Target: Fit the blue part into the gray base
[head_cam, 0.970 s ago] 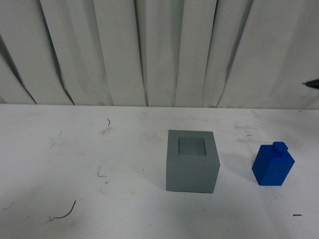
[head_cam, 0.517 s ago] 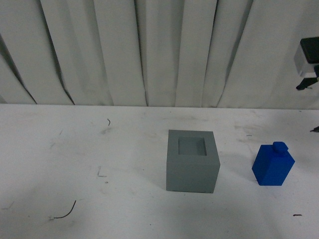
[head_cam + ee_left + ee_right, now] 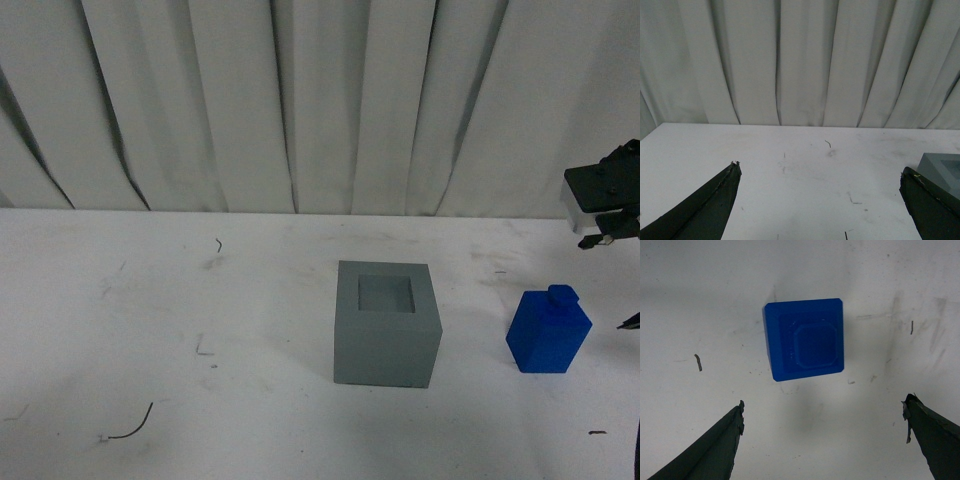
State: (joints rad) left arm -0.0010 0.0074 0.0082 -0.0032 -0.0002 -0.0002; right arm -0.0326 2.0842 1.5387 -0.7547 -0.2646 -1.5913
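The gray base (image 3: 386,325) stands upright on the white table, its square recess facing up and empty. Its corner also shows in the left wrist view (image 3: 943,168). The blue part (image 3: 548,331) stands upright to the right of the base, apart from it, knob on top. My right gripper (image 3: 824,404) is open and empty, a little above the table and looking straight down on the blue part (image 3: 805,339), which lies just beyond its fingertips. My left gripper (image 3: 820,170) is open and empty, high over the table to the left of the base.
The right arm's dark body (image 3: 603,198) hangs at the right edge, above and behind the blue part. White curtains (image 3: 300,100) close the back. The white table (image 3: 150,300) has scuffs and a small curved wire (image 3: 130,424) at front left.
The right arm has come into the front view from the right edge and moved down and left, toward the space above the blue part. The base and blue part have not moved.
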